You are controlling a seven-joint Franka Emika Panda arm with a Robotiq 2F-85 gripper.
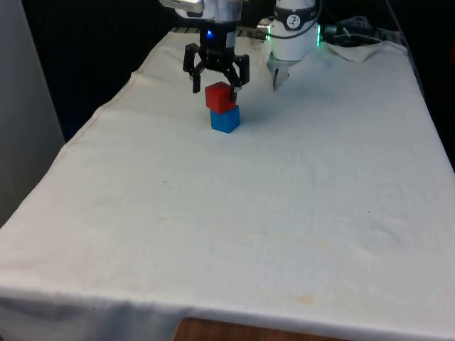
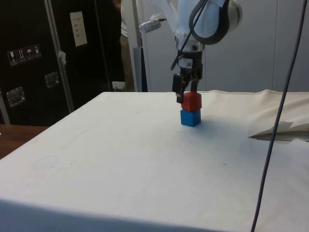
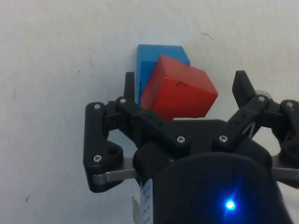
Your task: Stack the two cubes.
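I see my claw (image 1: 216,84) spread open — fingers (image 3: 241,87) clear on both sides of the red cube (image 1: 220,96) between them. Red sits askew on the blue cube (image 1: 225,119) just below, on the cloth (image 1: 284,213).

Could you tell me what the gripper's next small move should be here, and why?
Probably a straight lift. The red cube already sits on the blue cube, turned slightly askew, and the gripper is open with its fingers apart from the red cube's sides, so rising vertically should avoid nudging it.
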